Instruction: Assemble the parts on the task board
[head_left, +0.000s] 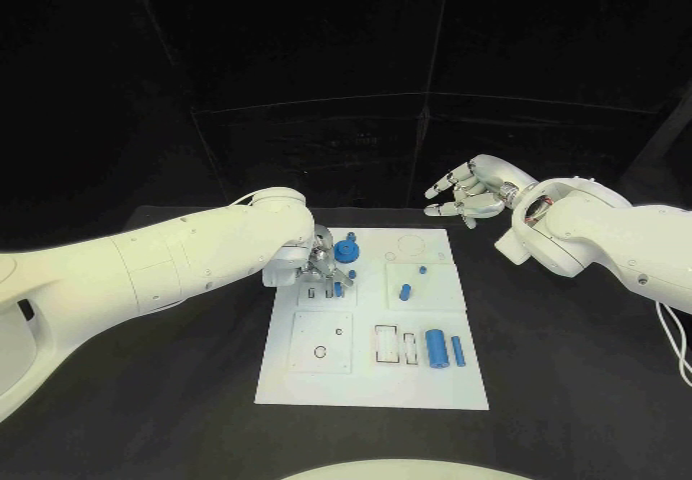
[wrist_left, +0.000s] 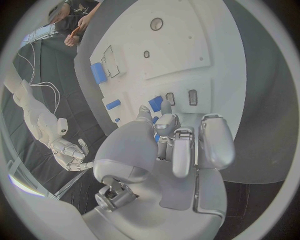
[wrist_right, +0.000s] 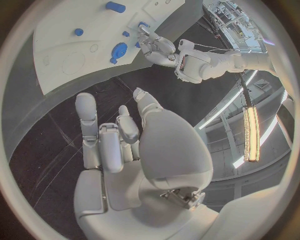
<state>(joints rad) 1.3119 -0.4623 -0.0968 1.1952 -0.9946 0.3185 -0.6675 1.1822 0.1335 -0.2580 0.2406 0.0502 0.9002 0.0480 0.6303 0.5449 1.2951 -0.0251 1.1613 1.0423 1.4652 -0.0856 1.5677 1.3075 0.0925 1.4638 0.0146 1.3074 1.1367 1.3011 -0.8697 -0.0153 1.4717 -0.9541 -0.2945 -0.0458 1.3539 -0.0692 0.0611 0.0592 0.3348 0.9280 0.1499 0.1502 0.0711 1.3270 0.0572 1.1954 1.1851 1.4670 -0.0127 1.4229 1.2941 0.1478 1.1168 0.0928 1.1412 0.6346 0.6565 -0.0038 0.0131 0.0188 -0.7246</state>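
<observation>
The white task board (head_left: 368, 375) lies in the middle of the black table. My left hand (head_left: 320, 268) hovers low over its far left part, next to a round blue part (head_left: 346, 248). In the left wrist view the thumb and a finger of that hand (wrist_left: 175, 145) close on a slim blue part (wrist_left: 155, 104) at a slot on the board (wrist_left: 181, 45). My right hand (head_left: 469, 190) hangs above the table beyond the board's far right corner, fingers partly curled and holding nothing. From the right wrist, this hand (wrist_right: 119, 145) faces the board (wrist_right: 69, 35).
More blue parts lie on the board: a small peg (head_left: 423, 269), a short cylinder (head_left: 408, 293), a thick cylinder (head_left: 436, 349) and a slim one (head_left: 459, 349). Near the front, just right of centre, are outlined slots (head_left: 323, 340). Black table surrounds the board.
</observation>
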